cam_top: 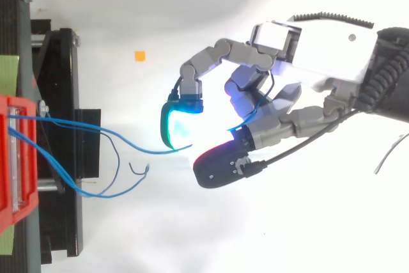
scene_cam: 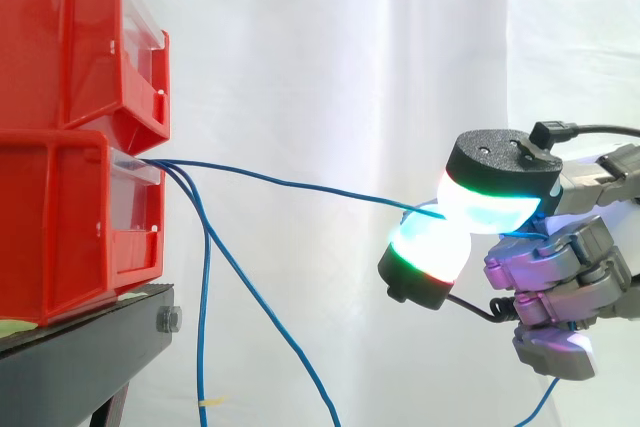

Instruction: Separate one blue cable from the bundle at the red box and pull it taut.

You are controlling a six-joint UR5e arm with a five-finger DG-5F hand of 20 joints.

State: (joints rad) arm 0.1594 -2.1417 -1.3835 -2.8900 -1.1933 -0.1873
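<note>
Fingers (scene_cam: 495,209) of the hand (cam_top: 287,103) pinch one blue cable (scene_cam: 300,185) at their tips. It sags slightly, so the pull should go straight away from the red box (scene_cam: 60,227), slowly, with the pinch kept firm.

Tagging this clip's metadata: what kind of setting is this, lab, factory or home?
Most likely a lab test rig: plain white curtain behind, red bins stacked on a black stand, and a blue cable from the bins pinched by the robot's hand.
</note>
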